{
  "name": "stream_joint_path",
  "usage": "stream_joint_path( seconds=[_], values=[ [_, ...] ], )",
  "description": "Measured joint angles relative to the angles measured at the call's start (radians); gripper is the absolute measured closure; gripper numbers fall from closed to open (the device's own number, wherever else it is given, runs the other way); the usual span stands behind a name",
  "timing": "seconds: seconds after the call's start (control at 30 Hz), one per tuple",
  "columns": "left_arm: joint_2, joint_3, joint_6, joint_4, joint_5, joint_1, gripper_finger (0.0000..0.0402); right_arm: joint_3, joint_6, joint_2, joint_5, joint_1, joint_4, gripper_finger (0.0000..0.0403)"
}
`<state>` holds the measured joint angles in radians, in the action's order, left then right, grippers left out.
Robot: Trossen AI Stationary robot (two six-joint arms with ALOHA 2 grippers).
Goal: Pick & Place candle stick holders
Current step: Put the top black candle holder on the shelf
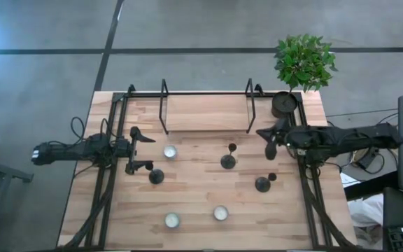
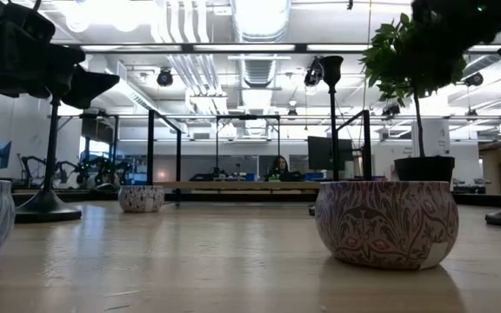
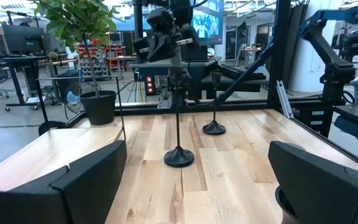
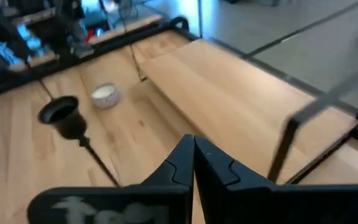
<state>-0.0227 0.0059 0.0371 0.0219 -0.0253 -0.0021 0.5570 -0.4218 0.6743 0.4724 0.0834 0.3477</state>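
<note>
Your left end effector [image 1: 139, 149] sits at counter [image 1: 194, 192] left edge, fingers spread wide, nothing held. Right end effector [image 1: 269, 142] pinched closed, empty, near plant pot [image 1: 283, 104]. 3 candle stick holders [image 1: 229, 160] upright mid-counter, w/ none gripped.

A light wooden table [image 1: 194, 189] is filling the middle of the high view. Three black candle stick holders [image 1: 228, 160] are standing on it at centre left, centre and centre right. Three small patterned bowls [image 1: 170, 152] are sitting around them, and a potted plant [image 1: 284, 105] is occupying the upper right corner.
</note>
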Motion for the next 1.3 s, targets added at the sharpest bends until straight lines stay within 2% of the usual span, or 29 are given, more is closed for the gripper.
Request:
stream_joint_path(
  seconds=[0.2,0.37,0.53,0.7,0.93,1.07,1.3],
  values=[
    [0.000,0.000,0.000,0.000,0.000,0.000,0.0003,0.071,-0.037,0.125,-0.127,0.000,0.030,0.0394],
    [0.000,0.000,0.000,0.000,0.000,0.000,0.0003,0.073,-0.045,0.216,-0.139,0.000,0.021,0.0394],
    [-0.001,0.000,0.000,0.000,0.000,0.000,0.0003,0.074,-0.123,0.303,-0.149,0.000,-0.012,0.0394],
    [-0.001,0.000,0.000,0.000,0.000,-0.001,0.0003,0.073,-0.102,0.379,-0.220,0.000,-0.042,0.0394],
    [-0.001,0.000,0.000,0.000,0.000,-0.001,0.0003,0.073,-0.119,0.444,-0.263,-0.001,-0.089,0.0392],
    [-0.001,0.000,0.000,0.000,0.000,-0.001,0.0003,0.073,-0.125,0.455,-0.277,-0.001,-0.108,0.0364],
    [-0.001,0.000,0.000,0.000,0.000,-0.001,0.0003,0.073,-0.121,0.468,-0.298,-0.001,-0.124,0.0275]
  ],
)
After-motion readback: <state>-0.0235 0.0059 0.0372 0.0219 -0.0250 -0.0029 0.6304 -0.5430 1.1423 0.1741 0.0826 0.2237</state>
